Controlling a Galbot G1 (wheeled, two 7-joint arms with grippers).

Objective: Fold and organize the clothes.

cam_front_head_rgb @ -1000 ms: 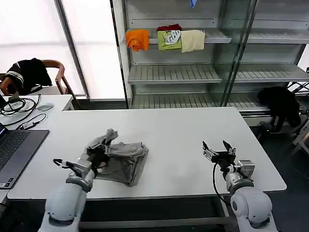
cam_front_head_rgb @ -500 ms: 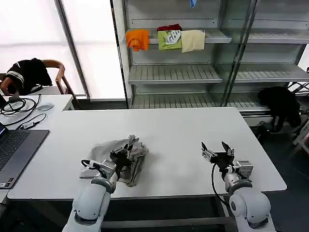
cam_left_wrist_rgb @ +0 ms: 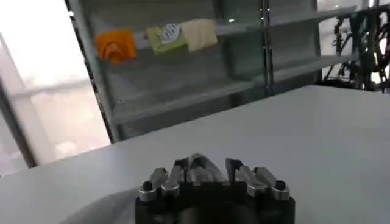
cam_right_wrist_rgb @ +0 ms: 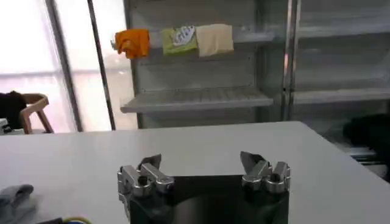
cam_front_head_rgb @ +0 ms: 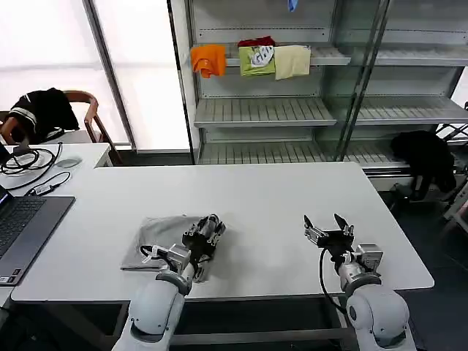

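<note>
Grey shirt partly folded on the table

The shirt [cam_front_head_rgb: 164, 241] lies near the front edge of the table [cam_front_head_rgb: 278, 190], folded over but not yet tidy. The left hand [cam_front_head_rgb: 207, 232] is closed on its right edge; the right hand [cam_front_head_rgb: 326, 225] waits open, well apart. Further folding seems left.

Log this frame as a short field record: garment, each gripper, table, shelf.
garment: grey shirt, partly folded, flat on the white table
left gripper: at the shirt's right edge, shut on a fold of cloth
right gripper: open, above bare table, apart from the shirt
shelf: orange, green and cream folded garments side by side
</note>
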